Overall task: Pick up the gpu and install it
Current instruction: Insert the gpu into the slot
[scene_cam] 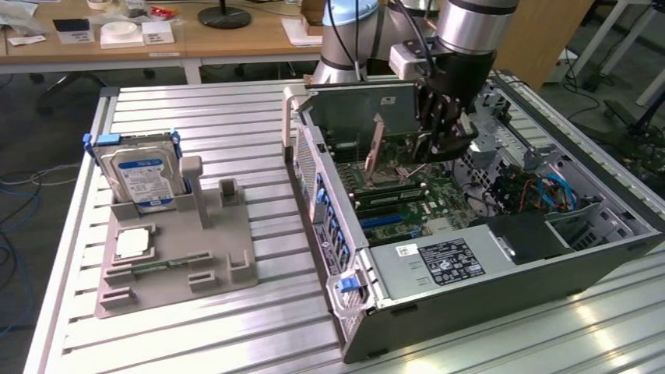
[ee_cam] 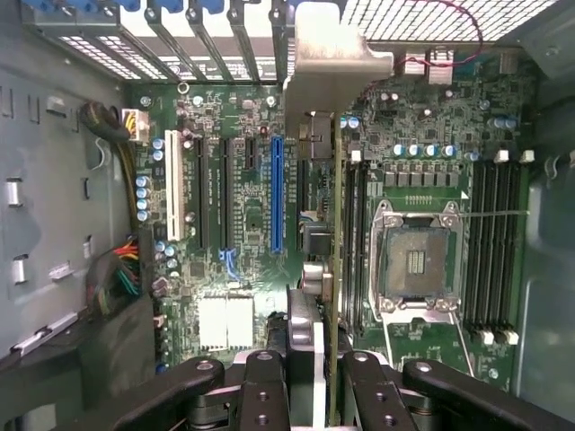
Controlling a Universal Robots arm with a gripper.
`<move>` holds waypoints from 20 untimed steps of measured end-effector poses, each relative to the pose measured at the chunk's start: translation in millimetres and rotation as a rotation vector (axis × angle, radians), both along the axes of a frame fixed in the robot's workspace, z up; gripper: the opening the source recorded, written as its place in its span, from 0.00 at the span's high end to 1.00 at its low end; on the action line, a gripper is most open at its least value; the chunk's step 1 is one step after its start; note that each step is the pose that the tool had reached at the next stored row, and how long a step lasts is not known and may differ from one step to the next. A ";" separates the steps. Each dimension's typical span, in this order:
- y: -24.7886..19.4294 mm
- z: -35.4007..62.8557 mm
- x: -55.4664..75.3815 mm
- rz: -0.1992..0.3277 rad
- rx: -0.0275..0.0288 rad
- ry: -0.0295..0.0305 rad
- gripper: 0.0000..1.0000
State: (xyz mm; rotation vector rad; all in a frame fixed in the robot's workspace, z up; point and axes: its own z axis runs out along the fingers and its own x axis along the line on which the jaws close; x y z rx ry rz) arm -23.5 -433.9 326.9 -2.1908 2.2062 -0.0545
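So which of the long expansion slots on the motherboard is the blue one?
The blue slot is the one nearest the gpu held by the gripper; next come two black slots, then a white one.

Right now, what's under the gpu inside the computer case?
Held edge-on by the tool, the gpu hangs over the motherboard, near its blue slot. The board directly beneath the card is uncovered.

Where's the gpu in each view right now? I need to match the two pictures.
Exterior view: the gpu stands on edge in the gripper, above the open case, bracket toward the view's left.
Wrist view: the gpu is seen edge-on between the fingers, bracket at the far end, above the motherboard.
Shared landmark: the empty CPU socket.
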 end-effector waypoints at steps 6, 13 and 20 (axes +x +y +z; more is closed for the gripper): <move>-0.3 -10.0 -3.2 0.000 0.0000 0.0008 0.72; -0.5 -19.9 -8.6 0.000 0.0000 0.0019 0.72; -1.1 -29.4 -12.5 -0.015 0.0000 0.0045 0.72</move>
